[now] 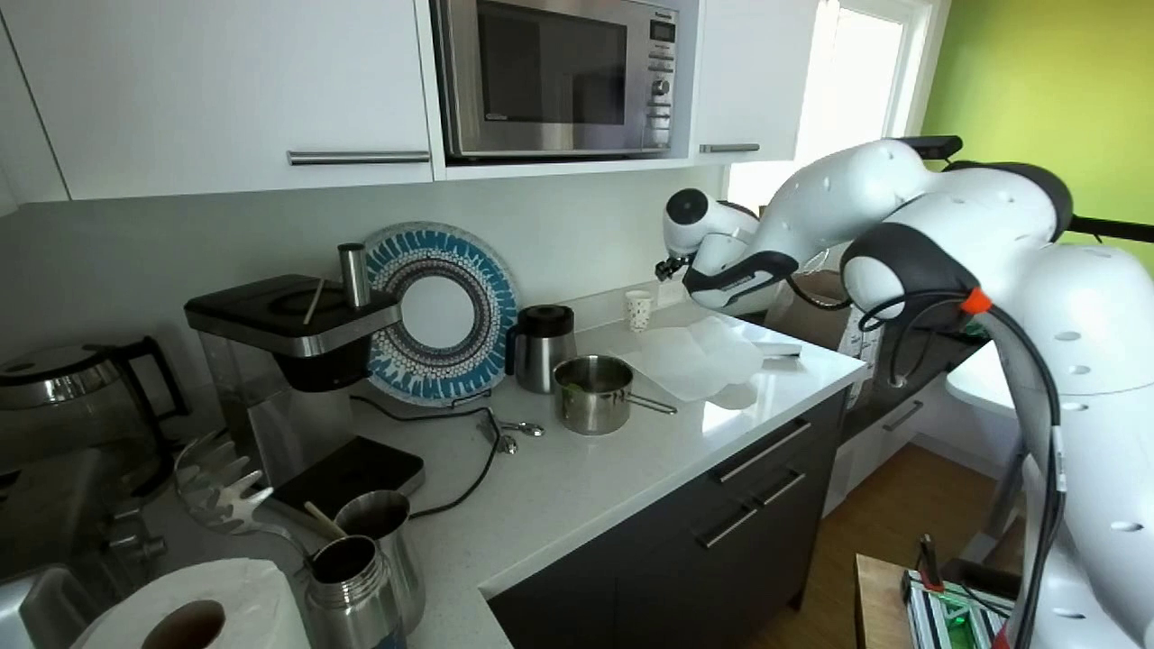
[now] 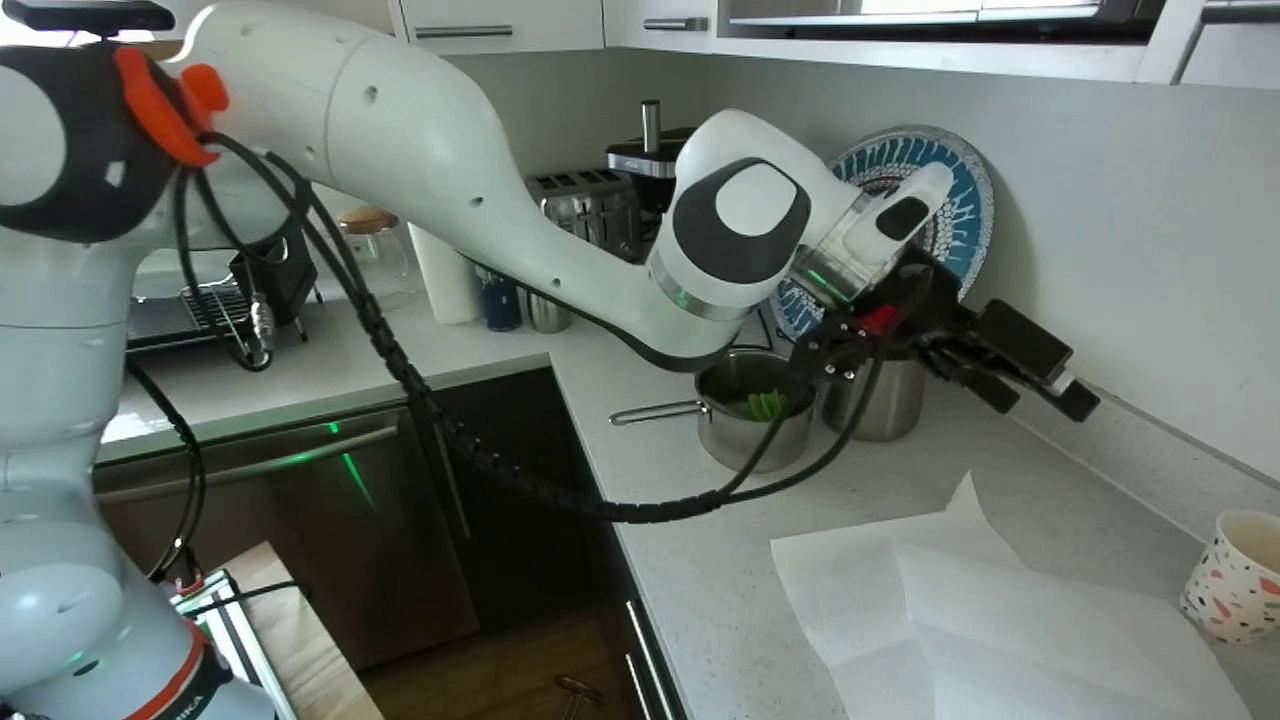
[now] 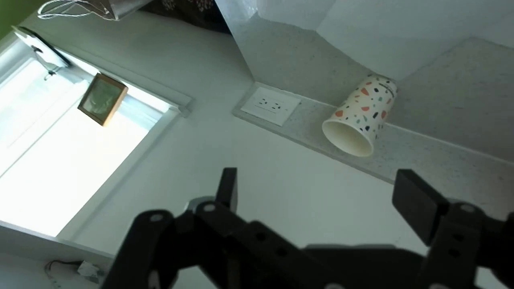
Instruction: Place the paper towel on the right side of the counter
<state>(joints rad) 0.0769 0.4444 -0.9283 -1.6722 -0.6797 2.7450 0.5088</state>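
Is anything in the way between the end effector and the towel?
Nothing visible stands between the end effector, open and empty, and the towel. The cup stands by the towel's edge, toward the wall.

The white arm [image 2: 450,150] is bent, its black fingers [image 3: 417,204] wide apart

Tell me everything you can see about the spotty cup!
The cup is creamy white and looks like paper, with orange, dark and greenish specks. Its sides narrow from a round, open rim down to the base. The inside looks plain and pale, but its bottom is hidden. It stands upright on the counter, near the wall and beside the big white paper towel, whose edge comes close to its base; I can't tell if they touch. The gripper isn't touching it.
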